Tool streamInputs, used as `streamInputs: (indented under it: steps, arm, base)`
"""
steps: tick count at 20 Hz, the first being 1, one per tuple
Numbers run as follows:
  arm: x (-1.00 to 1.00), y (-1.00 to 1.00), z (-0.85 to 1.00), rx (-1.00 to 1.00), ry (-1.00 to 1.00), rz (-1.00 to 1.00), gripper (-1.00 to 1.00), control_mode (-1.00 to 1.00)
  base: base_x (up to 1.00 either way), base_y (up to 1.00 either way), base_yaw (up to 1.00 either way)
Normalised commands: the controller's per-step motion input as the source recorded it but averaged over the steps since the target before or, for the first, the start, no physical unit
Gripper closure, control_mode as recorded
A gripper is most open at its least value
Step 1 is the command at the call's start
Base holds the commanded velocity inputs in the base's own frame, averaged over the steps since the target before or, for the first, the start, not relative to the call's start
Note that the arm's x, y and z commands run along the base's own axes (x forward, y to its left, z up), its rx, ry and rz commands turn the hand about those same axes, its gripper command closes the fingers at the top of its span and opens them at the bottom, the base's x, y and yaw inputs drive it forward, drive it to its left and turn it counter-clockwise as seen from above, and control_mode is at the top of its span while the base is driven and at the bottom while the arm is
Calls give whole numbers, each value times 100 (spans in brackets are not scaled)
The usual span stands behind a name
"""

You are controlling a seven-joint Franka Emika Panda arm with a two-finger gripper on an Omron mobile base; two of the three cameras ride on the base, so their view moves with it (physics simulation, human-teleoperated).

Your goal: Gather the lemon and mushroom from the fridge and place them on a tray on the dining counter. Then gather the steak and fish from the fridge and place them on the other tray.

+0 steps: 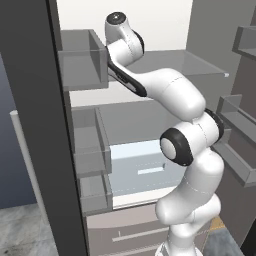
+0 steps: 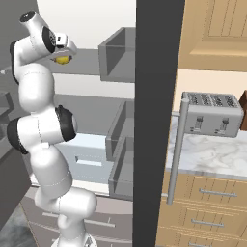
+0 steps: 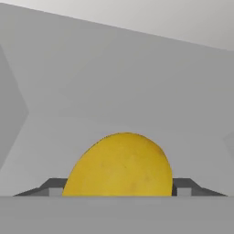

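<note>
Inside the fridge (image 1: 165,30), the hand (image 3: 118,194) brackets the lemon (image 3: 119,167) on an upper shelf, grip unconfirmed; an off-centre squeeze could roll the round fruit away.

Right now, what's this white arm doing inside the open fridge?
It is reaching onto an upper shelf of the fridge for a lemon. In the hand view the lemon sits right between the two fingertips, with the jaws on either side of it. Whether they already grip it can't be told. The lemon is on the shelf, not yet lifted out.
</note>
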Motion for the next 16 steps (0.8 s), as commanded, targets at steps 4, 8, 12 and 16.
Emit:
streamInputs:
  steps: [4, 8, 12, 16]
  arm:
    - [-41, -36, -31, 0, -2, -4, 100, -100]
    - [-73, -57, -20, 0, -6, -7, 100, -100]
    - [-81, -61, -20, 0, -8, -7, 100, -100]
    - [-94, -48, -4, 0, -13, -4, 100, -100]
  base:
    - [0, 0, 0]
    - [0, 0, 0]
    - [0, 0, 0]
    - [0, 0, 0]
